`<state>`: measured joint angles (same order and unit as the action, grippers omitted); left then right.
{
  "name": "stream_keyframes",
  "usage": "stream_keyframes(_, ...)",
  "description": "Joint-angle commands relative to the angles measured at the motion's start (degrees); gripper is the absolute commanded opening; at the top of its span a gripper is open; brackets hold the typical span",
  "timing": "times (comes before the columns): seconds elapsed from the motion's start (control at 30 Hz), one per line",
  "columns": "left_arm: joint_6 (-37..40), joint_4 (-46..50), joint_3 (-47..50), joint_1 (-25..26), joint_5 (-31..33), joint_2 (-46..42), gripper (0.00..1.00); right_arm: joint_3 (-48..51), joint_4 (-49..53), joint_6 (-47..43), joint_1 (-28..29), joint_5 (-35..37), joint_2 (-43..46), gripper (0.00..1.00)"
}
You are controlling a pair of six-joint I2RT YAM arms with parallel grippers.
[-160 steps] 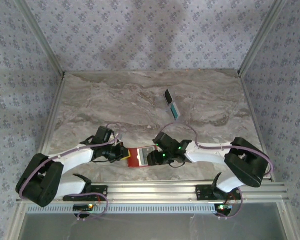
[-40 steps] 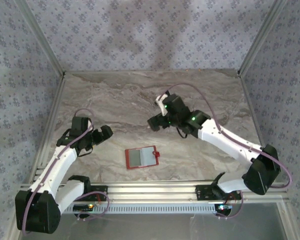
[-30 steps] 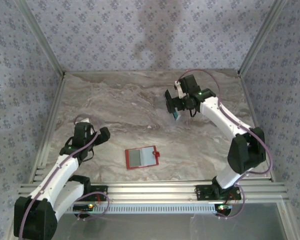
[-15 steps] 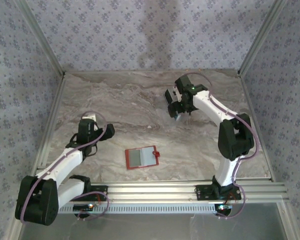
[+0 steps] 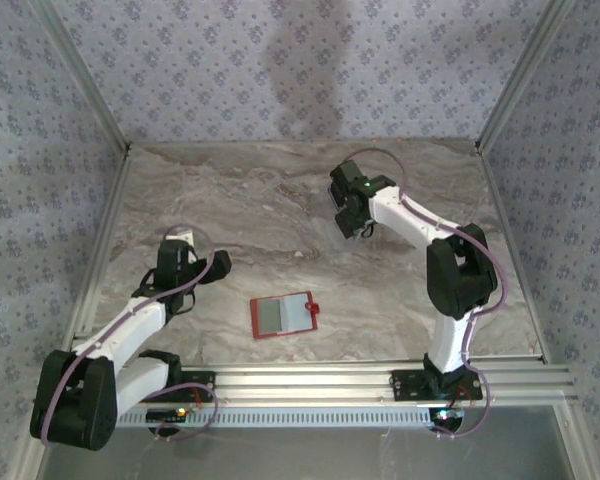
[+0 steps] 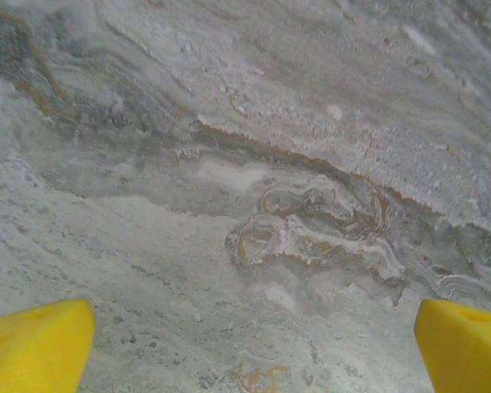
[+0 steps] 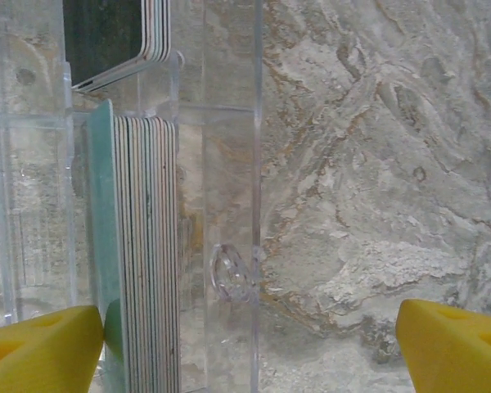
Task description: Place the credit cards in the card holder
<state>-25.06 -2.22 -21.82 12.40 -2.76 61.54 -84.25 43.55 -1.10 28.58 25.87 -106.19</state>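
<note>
You see a red card holder (image 5: pixel 283 315) with a grey panel at lower centre, on a grey-tan veined marble table (image 5: pixel 230 200). The walls (image 5: pixel 230 70) are lilac and flower-printed, and the cards (image 7: pixel 102 246) are teal-faced.

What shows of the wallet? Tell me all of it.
The wallet is a small red rectangle lying flat on the marble table, near the front edge and about midway across. It looks open: a pale grey panel fills most of its face inside a red border, and a small red tab sticks out from its right side. It sits slightly tilted. Only the table touches it. Its material is too small to tell.
</note>
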Motion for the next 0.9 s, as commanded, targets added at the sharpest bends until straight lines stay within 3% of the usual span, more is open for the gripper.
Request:
stream_keyframes(0.0,0.97,-0.94,-1.54,0.41,-3.45,2.6,0.99,0.46,0.84,-0.04,0.72,6.06,0.2,0.94)
stream_keyframes(0.47,2.29,1.68,-5.57,0.95,-4.19,9.83,0.97,-0.47,3.76,-0.2,2.76,10.55,0.82,0.87)
stream_keyframes(0.77,2.34,2.09,-4.57,1.12,-2.33,7.04,0.95,-1.27,4.87,-0.39,3.92,11.69,0.11,0.68)
stream_keyframes(0.87,2.47,2.02,-4.43,1.18,-1.72,6.68,0.95,-1.71,6.27,-0.05,4.04,11.31,-0.65,0.57)
